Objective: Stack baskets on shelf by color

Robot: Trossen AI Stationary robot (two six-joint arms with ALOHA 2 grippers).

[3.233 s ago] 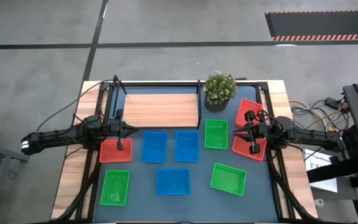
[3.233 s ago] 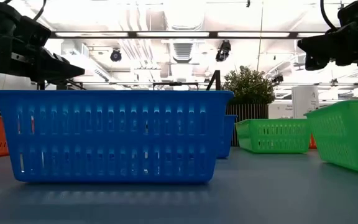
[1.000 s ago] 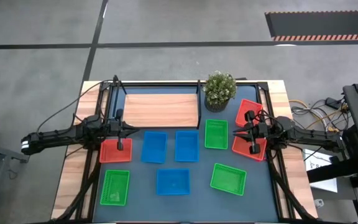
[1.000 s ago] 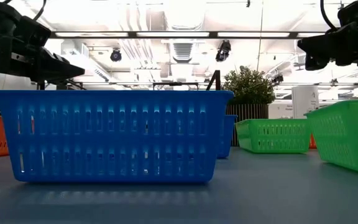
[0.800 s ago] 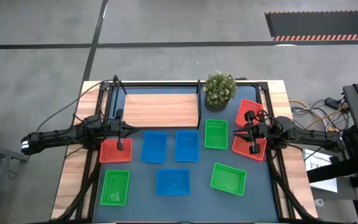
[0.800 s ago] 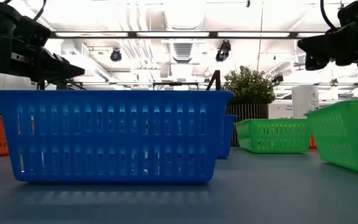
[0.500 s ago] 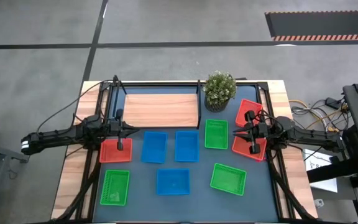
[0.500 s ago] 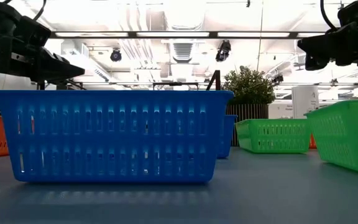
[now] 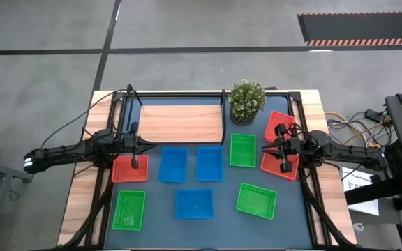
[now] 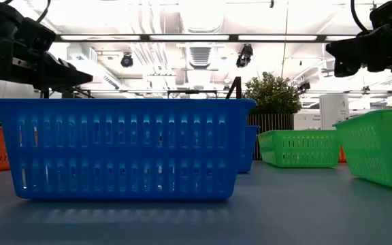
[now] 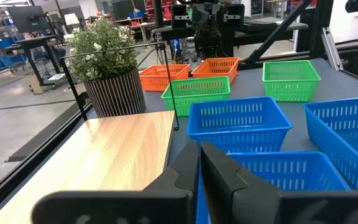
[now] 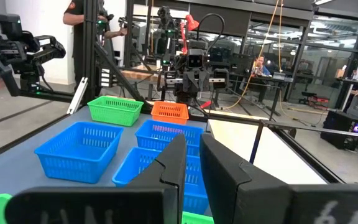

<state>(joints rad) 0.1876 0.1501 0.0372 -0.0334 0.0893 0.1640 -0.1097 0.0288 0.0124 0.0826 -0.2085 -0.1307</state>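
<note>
Left gripper [image 9: 135, 162]: hovering shut and empty over the red-orange basket [image 9: 128, 169].
Right gripper [image 9: 285, 166]: hanging over two red-orange baskets [image 9: 278, 125], fingers slightly parted, gripping nothing.
Baskets: blue baskets [image 9: 172, 165] and green baskets [image 9: 243, 150] lying between the grippers on the worktop [image 9: 222, 202].
Shelf [image 9: 181, 123]: beyond the left gripper, bare.
Risk: shut fingers descending would be pushing a rim aside.
Change: nothing is moving since earlier.

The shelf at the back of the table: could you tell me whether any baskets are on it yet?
Empty. The high view shows the shelf as bare wood, with every basket on the tabletop.
</note>
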